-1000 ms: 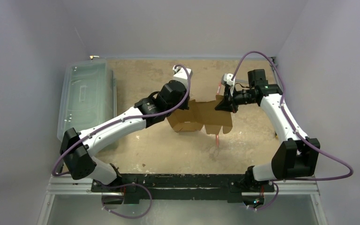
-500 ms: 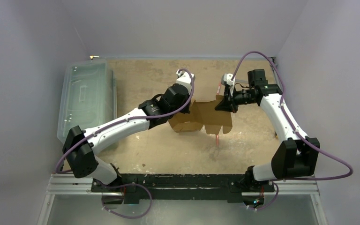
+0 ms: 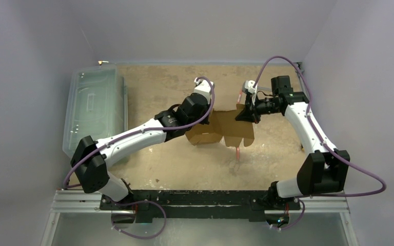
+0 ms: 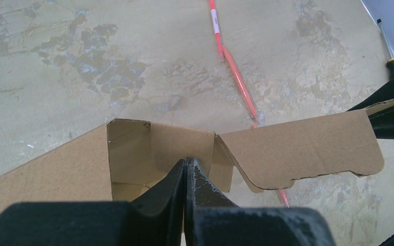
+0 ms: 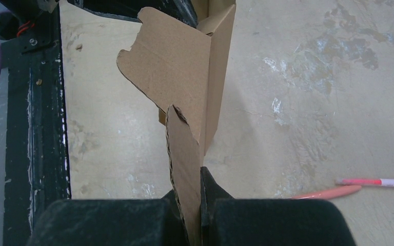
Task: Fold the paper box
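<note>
The paper box (image 3: 225, 129) is brown corrugated cardboard, partly folded, held up above mid-table between my two arms. My left gripper (image 3: 209, 117) is shut with nothing between its fingers. In the left wrist view its tips (image 4: 186, 161) sit inside the box's open corner, up against an inner wall (image 4: 177, 143), and a side flap (image 4: 297, 146) spreads to the right. My right gripper (image 3: 243, 114) is shut on the box's far right flap. In the right wrist view that flap (image 5: 184, 159) stands on edge between the fingers (image 5: 197, 177), with the box body (image 5: 179, 61) beyond it.
A large clear plastic bin (image 3: 93, 107) stands along the left side of the table. Pink-red pens (image 3: 237, 152) lie on the table beneath the box, sticking out behind and in front, also visible as pens (image 4: 236, 77) and pens (image 5: 374, 182). The black base rail (image 3: 200, 197) runs along the near edge.
My left arm has moved down a little, bringing its shut tips into the box's corner. The right arm and its hold on the flap have not moved.
</note>
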You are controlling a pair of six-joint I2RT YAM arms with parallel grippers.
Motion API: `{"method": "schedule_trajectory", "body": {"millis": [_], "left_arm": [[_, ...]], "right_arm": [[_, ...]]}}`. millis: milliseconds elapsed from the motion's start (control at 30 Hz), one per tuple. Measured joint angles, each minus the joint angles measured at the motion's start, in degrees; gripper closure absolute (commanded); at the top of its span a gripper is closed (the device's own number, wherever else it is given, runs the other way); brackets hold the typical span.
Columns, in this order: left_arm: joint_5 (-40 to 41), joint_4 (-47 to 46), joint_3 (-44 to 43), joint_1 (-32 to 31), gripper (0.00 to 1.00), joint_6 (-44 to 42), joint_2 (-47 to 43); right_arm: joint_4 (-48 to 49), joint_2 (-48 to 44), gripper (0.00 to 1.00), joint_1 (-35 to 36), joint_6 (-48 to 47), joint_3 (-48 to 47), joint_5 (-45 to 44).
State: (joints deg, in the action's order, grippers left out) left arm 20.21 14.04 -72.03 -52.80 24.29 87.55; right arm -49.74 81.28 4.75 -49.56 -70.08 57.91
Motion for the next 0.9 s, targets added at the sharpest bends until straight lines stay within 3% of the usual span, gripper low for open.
{"method": "schedule_trajectory", "body": {"millis": [367,500,667,900], "left_arm": [[-2.36,-3.23,2.14,0.0,1.0,-0.5,-0.61],[-7.43,-3.15,5.86,0.0,0.76,-1.64,-5.84],[-13.25,-4.17,11.87,-0.11,0.45,-3.45,-20.98],[-9.25,-7.34,20.96,-0.02,0.07,-6.27,-42.45]], "right_arm": [[0.07,0.0,1.0,0.0,0.02,0.0,-0.31],[0.52,0.0,1.0,0.0,0.07,0.0,-1.09],[0.66,-0.02,1.0,0.0,-0.15,0.0,-1.7],[-1.11,-0.68,1.0,0.0,-3.89,-0.09,-1.9]]}}
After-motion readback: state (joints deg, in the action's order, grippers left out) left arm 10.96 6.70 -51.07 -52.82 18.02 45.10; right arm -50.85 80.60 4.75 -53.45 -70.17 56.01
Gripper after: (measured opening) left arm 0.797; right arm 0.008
